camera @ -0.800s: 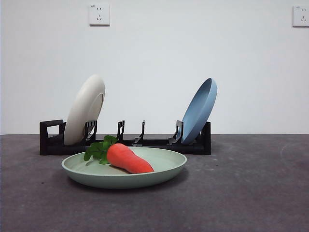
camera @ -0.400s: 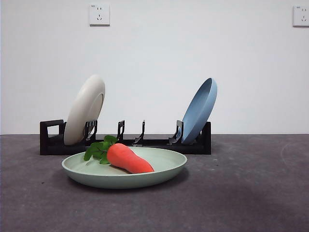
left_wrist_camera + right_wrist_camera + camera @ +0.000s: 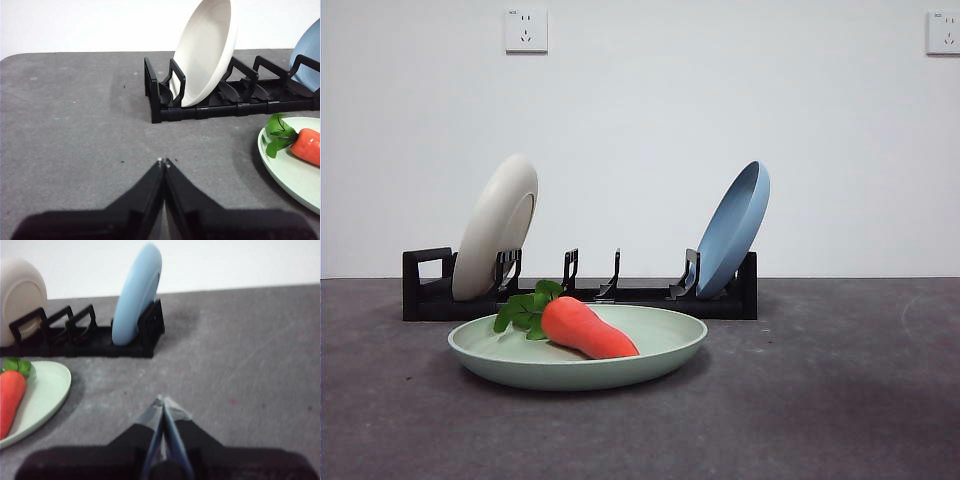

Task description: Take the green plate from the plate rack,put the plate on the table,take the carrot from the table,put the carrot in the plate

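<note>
The green plate lies flat on the table in front of the plate rack. The carrot lies in the plate, leaves toward the rack. The plate and carrot also show in the left wrist view, and in the right wrist view the plate and carrot show too. My left gripper is shut and empty over bare table, away from the plate. My right gripper is shut and empty on the plate's other side. Neither shows in the front view.
A cream-white plate stands in the rack near its handle end. A light blue plate leans in the rack's other end. A white wall with two sockets stands behind the table.
</note>
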{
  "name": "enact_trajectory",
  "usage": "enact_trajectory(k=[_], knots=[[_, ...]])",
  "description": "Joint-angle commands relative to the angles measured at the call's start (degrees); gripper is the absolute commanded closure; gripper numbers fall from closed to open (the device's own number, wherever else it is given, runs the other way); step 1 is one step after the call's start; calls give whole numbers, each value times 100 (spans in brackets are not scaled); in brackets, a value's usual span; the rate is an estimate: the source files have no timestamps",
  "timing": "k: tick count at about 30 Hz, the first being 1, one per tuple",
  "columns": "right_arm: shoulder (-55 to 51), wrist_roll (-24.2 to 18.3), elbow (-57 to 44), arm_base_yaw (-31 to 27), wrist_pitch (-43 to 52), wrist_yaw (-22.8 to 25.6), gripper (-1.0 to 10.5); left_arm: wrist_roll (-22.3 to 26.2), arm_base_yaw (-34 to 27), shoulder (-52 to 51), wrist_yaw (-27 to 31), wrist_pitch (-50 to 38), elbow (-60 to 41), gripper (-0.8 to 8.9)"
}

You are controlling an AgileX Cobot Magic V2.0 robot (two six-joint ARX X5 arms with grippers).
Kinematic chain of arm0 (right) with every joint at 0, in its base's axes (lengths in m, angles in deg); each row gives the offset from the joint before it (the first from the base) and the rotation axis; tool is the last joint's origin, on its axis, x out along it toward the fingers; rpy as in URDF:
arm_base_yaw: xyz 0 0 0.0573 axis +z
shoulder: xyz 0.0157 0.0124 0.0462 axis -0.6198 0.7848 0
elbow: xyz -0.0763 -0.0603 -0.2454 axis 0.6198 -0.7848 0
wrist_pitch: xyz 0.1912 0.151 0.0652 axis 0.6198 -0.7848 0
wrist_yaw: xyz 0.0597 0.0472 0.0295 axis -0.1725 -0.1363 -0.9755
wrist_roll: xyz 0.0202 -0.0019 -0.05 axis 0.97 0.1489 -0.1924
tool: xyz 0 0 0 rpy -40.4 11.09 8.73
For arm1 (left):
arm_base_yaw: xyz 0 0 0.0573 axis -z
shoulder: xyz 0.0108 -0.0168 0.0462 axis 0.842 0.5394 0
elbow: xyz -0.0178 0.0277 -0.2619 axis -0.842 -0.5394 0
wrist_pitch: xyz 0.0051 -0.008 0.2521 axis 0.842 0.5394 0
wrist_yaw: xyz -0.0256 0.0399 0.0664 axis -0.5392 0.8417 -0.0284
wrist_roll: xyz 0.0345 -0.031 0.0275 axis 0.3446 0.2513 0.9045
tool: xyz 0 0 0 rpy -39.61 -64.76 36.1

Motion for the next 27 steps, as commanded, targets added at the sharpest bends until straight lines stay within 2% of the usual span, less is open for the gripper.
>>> enact_trajectory(k=[1, 7, 10, 27], knots=[[-118, 175, -103, 0, -138, 28, 946, -37, -20, -15, 15, -11, -76, 816], [-138, 166, -103, 0, -131, 20, 946, -37, -20, -15, 15, -9, -76, 816], [-138, 330, -103, 2, -90, 15, 946, -37, -20, -15, 15, -9, -76, 816], [-133, 328, -103, 0, -90, 15, 946, -37, -20, -15, 15, -9, -74, 816]])
